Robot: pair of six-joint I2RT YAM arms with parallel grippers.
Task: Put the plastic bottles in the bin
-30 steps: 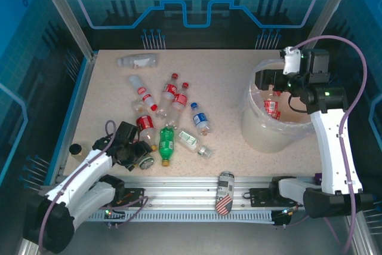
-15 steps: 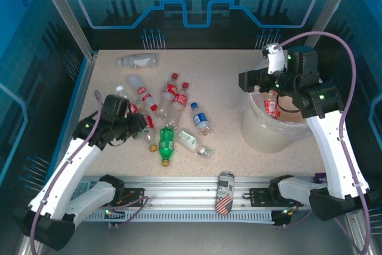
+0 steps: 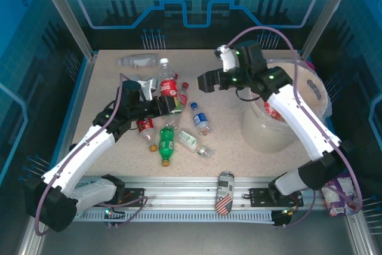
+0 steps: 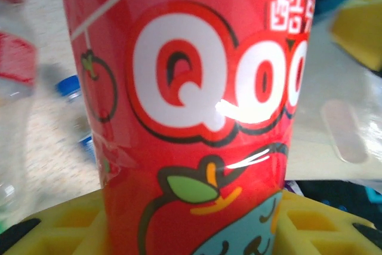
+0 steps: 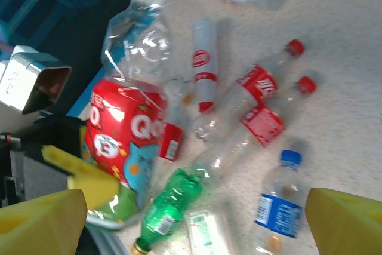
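Currently held: the left gripper [image 3: 160, 106] is clenched on the base end of the Qoo bottle [image 3: 168, 86]. This red-labelled, white-capped bottle is raised over the left half of the table [image 3: 233, 153], with its cap pointing away from the claw.
Grip check: in the left wrist view the yellow pads [image 4: 59, 231] touch only the lowest part of the bottle. I judge this hold low and prone to tipping, so the carry should be slow and level.
Pile below: the green bottle [image 3: 166, 141], the blue-labelled bottle [image 3: 200, 120] and the red-capped bottles [image 5: 258, 83] lie loose beneath and just beside the held one. Keep enough height to clear them.
Right gripper: the right gripper [image 3: 206, 82] is released, its fingers [image 5: 42, 216] spread wide. It hovers between the pile and the bin, facing the held bottle and blocking the straight path. Either hand the bottle to it or move it aside.
Bin: the bin [image 3: 265, 135] stands on the right of the table, well apart from the held bottle. Bring the bottle above the bag-lined rim and over the opening before letting go.
Risk: letting go short of the rim would likely drop the bottle outside.
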